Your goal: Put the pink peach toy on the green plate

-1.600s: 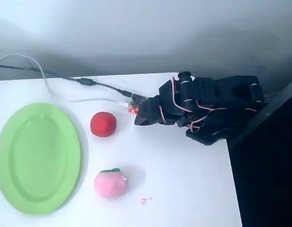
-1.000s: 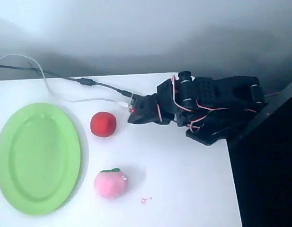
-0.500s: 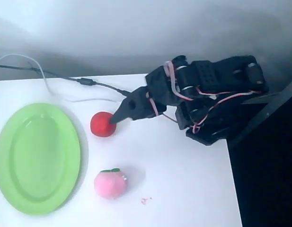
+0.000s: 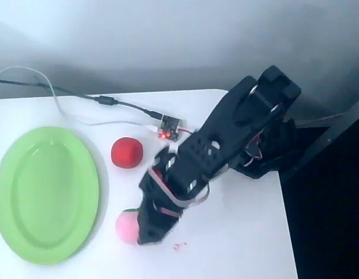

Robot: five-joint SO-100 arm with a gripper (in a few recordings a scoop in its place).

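Peach (image 4: pixel 125 227) sits on the white table (image 4: pixel 237 232), near the front edge in the overhead view, just right of the plate (image 4: pixel 45 195) and clear of its rim. Only its left side shows as a pink bulge, with a sliver of green leaf at the top; the rest is covered by the black arm (image 4: pixel 226 145), which reaches down and to the left from its base at the table's right edge. From where I look, the pincer (image 4: pixel 149 229) hangs right over the peach, its dark tip pointing toward the front of the table. Whether its fingers are spread or pressed together I cannot tell, since the black parts merge into one shape from above, and I cannot say if it touches the toy.

The plate lies flat on the left side of the table, a light green oval with a raised rim. A red ball (image 4: pixel 127 152) rests between the plate and the arm, farther back than the peach and apart from both. Behind it a small circuit board (image 4: pixel 169 128) with a red light lies on the table, with a dark cable (image 4: pixel 80 93) and a white one running off to the left edge. A tiny red scrap (image 4: pixel 179 246) lies just right of the pincer.
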